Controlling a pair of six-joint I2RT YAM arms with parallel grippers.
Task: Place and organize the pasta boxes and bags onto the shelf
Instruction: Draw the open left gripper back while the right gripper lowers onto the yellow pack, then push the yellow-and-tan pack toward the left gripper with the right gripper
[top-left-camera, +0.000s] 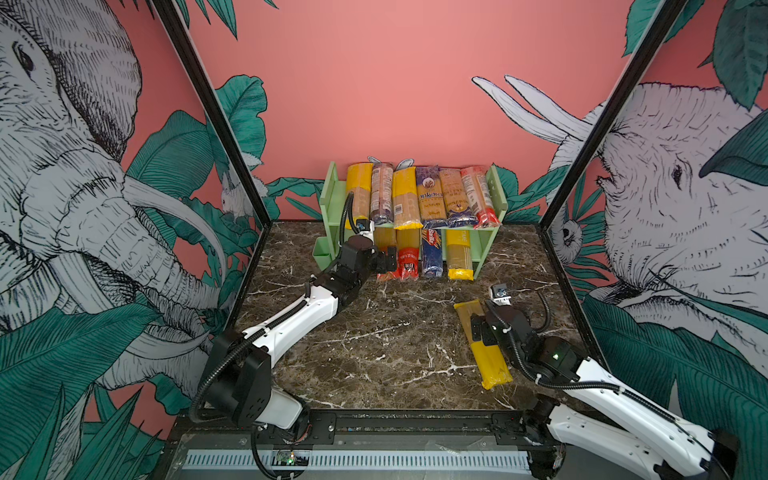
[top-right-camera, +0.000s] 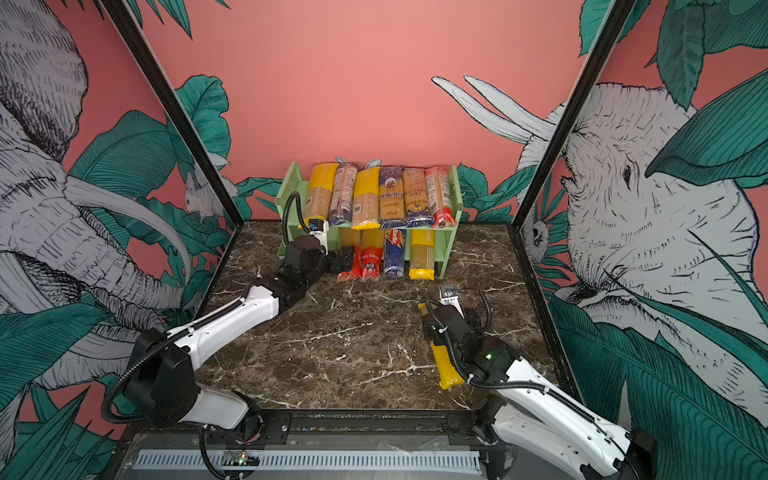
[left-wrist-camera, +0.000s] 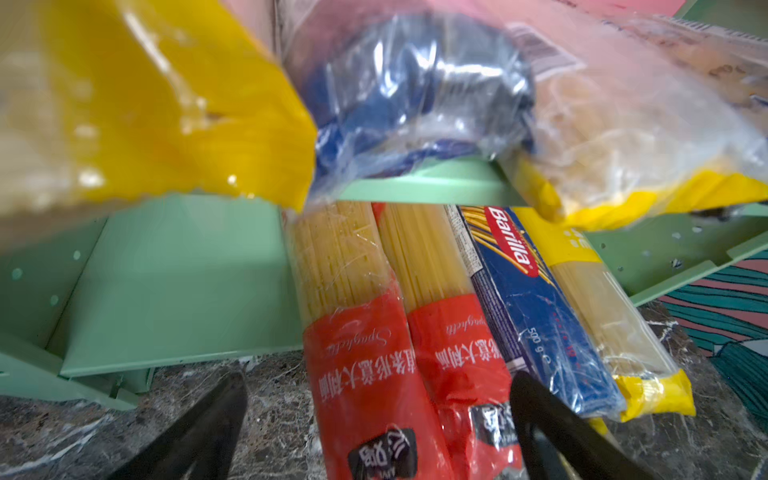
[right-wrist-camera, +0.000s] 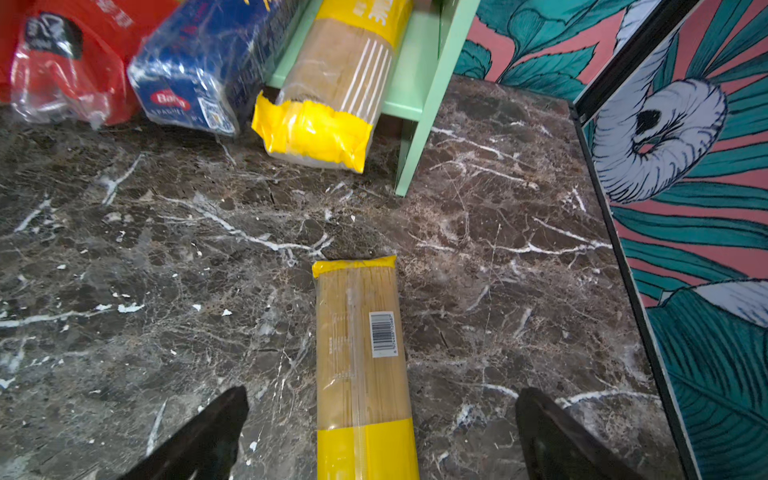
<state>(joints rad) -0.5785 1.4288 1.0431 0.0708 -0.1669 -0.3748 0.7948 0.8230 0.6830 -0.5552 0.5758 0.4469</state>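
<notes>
nearly done: ten packs (top-left-camera: 428, 195) lay on the shelf (top-left-camera: 495, 193), six above, four below. one yellow-ended pack (right-wrist-camera: 359, 353) lay on the table (top-left-camera: 395, 353) between the right gripper's (right-wrist-camera: 382, 392) wide, empty jaws. the left gripper (left-wrist-camera: 378, 382) gaped empty at the red packs (left-wrist-camera: 374, 361).

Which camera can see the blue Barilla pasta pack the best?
The left wrist view: the Barilla pack is close and large, its name readable on the long face. Both top views show it small and far away on the shelf's lower tier. The right wrist view shows only its near end.
</notes>
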